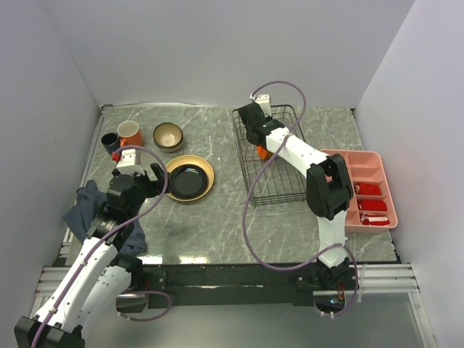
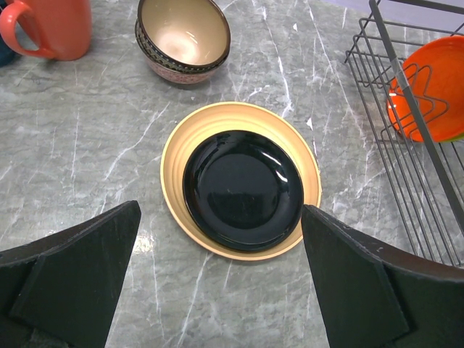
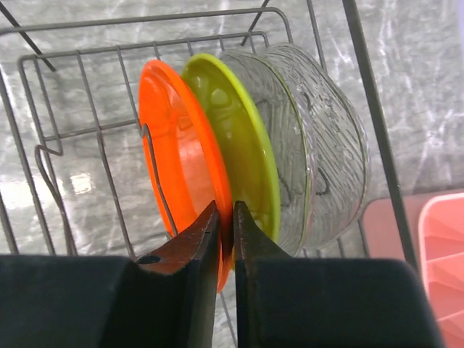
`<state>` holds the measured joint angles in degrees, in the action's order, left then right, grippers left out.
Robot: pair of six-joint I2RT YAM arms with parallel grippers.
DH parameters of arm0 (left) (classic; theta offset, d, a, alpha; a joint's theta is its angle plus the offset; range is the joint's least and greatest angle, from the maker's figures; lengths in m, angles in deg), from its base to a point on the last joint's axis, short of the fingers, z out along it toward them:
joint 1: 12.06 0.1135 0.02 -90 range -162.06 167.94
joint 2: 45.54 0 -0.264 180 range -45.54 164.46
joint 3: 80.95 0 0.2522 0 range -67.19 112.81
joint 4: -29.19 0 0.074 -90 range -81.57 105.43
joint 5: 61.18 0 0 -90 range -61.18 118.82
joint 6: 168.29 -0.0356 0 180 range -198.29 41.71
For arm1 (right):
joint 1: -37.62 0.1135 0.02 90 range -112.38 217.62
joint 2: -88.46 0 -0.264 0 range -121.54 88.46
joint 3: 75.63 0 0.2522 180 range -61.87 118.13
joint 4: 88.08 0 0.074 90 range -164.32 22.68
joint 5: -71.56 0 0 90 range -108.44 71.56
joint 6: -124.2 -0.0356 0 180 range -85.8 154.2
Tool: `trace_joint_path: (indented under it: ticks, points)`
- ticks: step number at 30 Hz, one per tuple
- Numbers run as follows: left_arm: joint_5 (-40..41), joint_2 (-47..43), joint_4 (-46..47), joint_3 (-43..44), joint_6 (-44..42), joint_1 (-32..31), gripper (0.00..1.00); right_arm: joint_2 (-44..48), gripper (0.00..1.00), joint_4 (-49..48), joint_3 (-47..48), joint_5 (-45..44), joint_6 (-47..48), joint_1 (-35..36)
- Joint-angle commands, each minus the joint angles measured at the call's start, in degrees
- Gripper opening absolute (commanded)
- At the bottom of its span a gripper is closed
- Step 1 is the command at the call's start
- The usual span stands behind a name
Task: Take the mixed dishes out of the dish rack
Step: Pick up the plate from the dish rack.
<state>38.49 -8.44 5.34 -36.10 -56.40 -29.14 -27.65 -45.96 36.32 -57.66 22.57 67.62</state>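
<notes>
Inside the dish rack, toward the table's far edge: you have four dishes on edge in a row. These are one orange plate, one green plate and two clear glass dishes.
Right gripper: your jaws are drawn to a narrow slit, pinching the orange plate's rim. One finger lies on its outer face and the other sits between it and the green plate.
Left gripper: your jaws stand wide and hold nothing. They hover above the stacked plates, well apart from the rack.
Left half of the table: one tan plate lies flat with one dark plate on it.
Far-left corner: two nested bowls, one orange mug and one dark-blue cup touching the mug.
Left edge: one blue-grey cloth.
Right edge: one pink tray sits just beside the rack, with red items in its near compartments.
</notes>
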Motion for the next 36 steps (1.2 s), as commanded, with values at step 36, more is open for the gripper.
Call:
trace_joint_path:
  ticks: [36]
  points:
    - [-1.2,1.3,2.0,0.7,0.3,-0.6,0.99,11.9,0.0,-6.9,1.7,-22.1,18.0,6.8]
